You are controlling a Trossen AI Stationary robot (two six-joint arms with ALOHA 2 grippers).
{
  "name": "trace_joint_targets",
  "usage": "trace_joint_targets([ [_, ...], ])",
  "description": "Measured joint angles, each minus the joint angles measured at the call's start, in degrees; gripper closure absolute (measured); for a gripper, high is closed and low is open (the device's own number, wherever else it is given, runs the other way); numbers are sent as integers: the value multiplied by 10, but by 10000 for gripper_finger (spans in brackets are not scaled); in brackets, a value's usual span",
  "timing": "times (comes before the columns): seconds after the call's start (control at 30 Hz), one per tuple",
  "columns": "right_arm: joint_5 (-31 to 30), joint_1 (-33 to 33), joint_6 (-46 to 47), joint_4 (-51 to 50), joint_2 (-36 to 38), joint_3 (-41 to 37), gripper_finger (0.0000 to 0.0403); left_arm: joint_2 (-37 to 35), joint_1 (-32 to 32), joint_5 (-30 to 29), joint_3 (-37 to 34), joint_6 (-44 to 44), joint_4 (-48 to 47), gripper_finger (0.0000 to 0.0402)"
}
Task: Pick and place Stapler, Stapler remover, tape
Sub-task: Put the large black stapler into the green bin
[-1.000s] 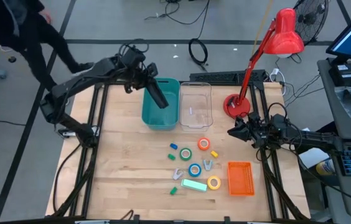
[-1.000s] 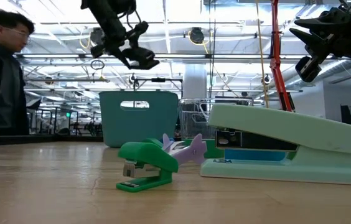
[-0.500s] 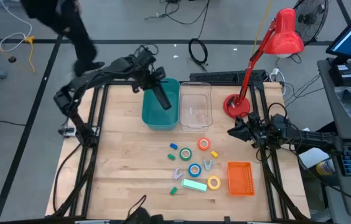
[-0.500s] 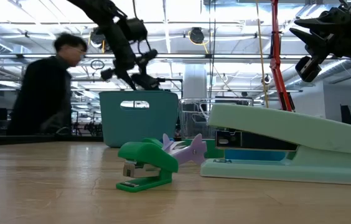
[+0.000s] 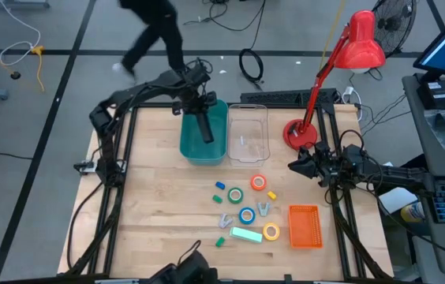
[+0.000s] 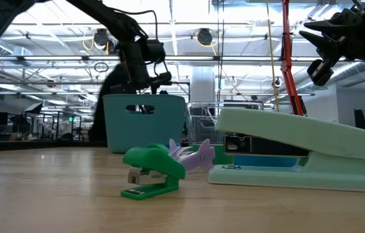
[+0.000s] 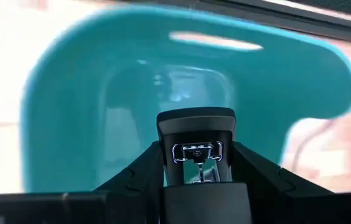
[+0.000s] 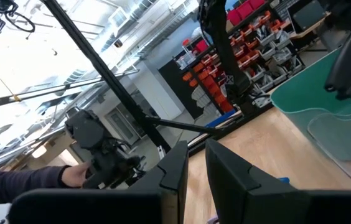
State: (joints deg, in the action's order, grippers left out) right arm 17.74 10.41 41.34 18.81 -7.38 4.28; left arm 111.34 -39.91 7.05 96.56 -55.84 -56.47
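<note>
My left gripper hovers over the teal bin at the table's far side, shut on the long black stapler, whose free end points down into the bin. The left wrist view looks along the stapler into the bin. The orange-red, green, blue and yellow tape rolls lie flat on the table, with pale staple removers among them. My right gripper waits shut above the table's right edge. My left gripper pinches the black stapler between its two fingers at the stapler's upper end. The fingers come from above, slanting down along its length. The stapler is lifted clear and hangs tilted below the gripper, its lower end over the bin's inside.
A clear container stands right of the teal bin. A mint stapler, a small green stapler and an orange basket lie near the tapes. A red lamp stands at the far right. A person passes behind the table.
My left gripper, still shut on the stapler, has swung toward the table's right and come down over the teal bin. The stapler has turned from a slant to point more steeply into the bin. A person has walked rightward behind the table.
</note>
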Motion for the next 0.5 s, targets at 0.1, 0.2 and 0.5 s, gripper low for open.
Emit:
trace_joint_targets([
  [0.1,0,0,1,0,0,0,353,29,3,-13,43,19,-59,245],
  [0.2,0,0,4,0,0,0,353,45,11,-25,64,26,-79,245],
  [0.5,0,0,5,0,0,0,353,70,21,-58,72,47,-128,245],
])
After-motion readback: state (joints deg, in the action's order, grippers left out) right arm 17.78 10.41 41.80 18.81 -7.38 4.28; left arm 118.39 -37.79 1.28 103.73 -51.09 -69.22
